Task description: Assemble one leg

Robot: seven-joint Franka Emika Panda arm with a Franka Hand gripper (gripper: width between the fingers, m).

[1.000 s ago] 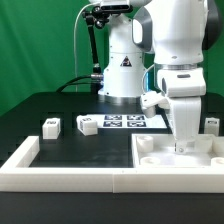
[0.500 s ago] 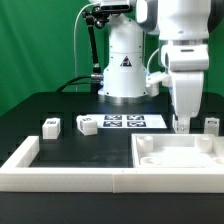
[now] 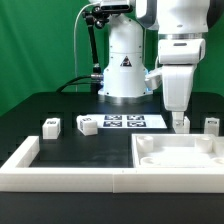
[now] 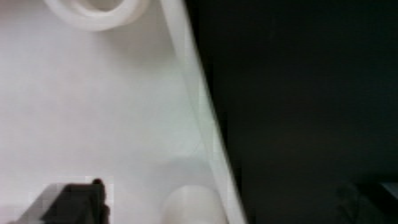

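Three legs, small white blocks with tags, stand on the black table: two at the exterior view's left (image 3: 50, 126) (image 3: 86, 125) and one at the far right (image 3: 211, 124). Another small white shape sits right at my fingertips; it is a leg too. My gripper (image 3: 179, 127) hangs just above the far edge of the large white panel (image 3: 160, 160). In the wrist view my gripper (image 4: 222, 205) has its dark fingers (image 4: 71, 203) wide apart, open, over the panel's edge (image 4: 125, 110), with a round recess (image 4: 93, 8) nearby.
The marker board (image 3: 125, 122) lies flat in front of the robot base (image 3: 124, 70). A low white wall (image 3: 60, 172) runs along the front and up the exterior view's left side. The table (image 3: 60, 105) is black.
My gripper has risen from down inside the panel's far corner to just above its far edge. The legs and the panel have not moved.
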